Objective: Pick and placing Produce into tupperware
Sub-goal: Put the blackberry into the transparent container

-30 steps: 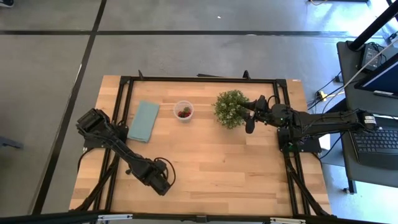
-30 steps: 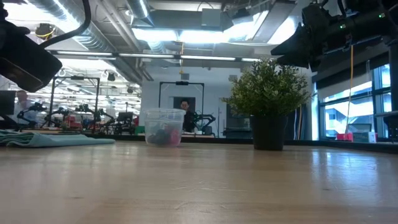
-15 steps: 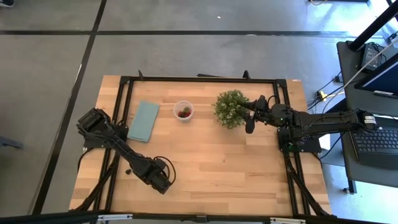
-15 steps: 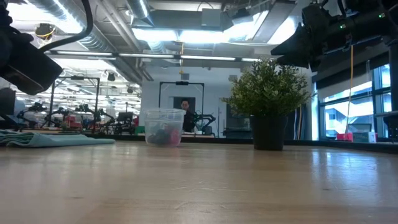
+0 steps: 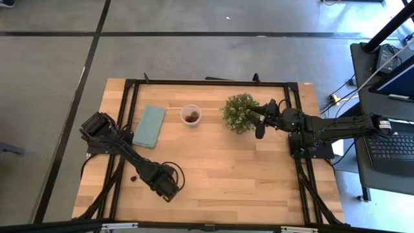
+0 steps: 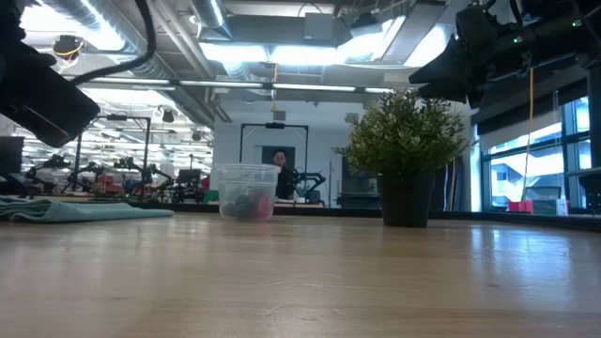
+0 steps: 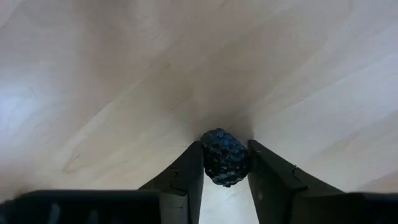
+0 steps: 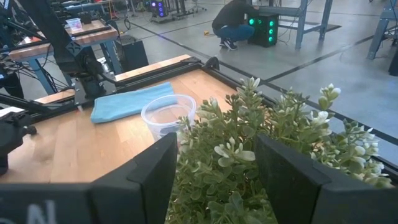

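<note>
The potted plant point(image 8: 261, 155) is blocking much of the right wrist view, and the right gripper point(image 5: 260, 120) is hanging beside it, fingers parted and empty. The left gripper point(image 7: 225, 163) is pinching a dark berry point(image 7: 224, 157) near the table's point(image 5: 246, 175) front-left. The tupperware point(image 5: 191, 115), holding red pieces, is standing beside a teal cloth point(image 5: 150, 125).
</note>
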You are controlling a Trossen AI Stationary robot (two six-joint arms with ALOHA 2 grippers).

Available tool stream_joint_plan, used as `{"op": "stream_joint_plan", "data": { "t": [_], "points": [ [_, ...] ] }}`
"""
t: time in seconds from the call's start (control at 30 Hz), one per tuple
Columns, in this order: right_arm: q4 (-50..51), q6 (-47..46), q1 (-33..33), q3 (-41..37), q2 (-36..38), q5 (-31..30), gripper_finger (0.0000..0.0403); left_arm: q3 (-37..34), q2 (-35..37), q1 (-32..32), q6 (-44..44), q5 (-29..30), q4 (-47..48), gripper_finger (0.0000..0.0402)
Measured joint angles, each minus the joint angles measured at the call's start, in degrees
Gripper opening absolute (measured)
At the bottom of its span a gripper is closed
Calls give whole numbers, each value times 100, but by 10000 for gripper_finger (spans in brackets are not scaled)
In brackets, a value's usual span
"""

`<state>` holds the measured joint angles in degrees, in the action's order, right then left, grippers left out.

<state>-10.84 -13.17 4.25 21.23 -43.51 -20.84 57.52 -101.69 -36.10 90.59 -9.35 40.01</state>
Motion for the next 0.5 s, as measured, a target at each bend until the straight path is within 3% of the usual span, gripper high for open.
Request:
{"op": "stream_joint_plan", "data": {
  "t": [0.23,0.5],
  "points": [
    [-1,-2,2,0,0,0,217,-13,589,757,-1347,449,202,93],
    [-5,-4,0,0,0,0,217,-3,1464,2407,-3522,1113,267,102]
  ]
}}
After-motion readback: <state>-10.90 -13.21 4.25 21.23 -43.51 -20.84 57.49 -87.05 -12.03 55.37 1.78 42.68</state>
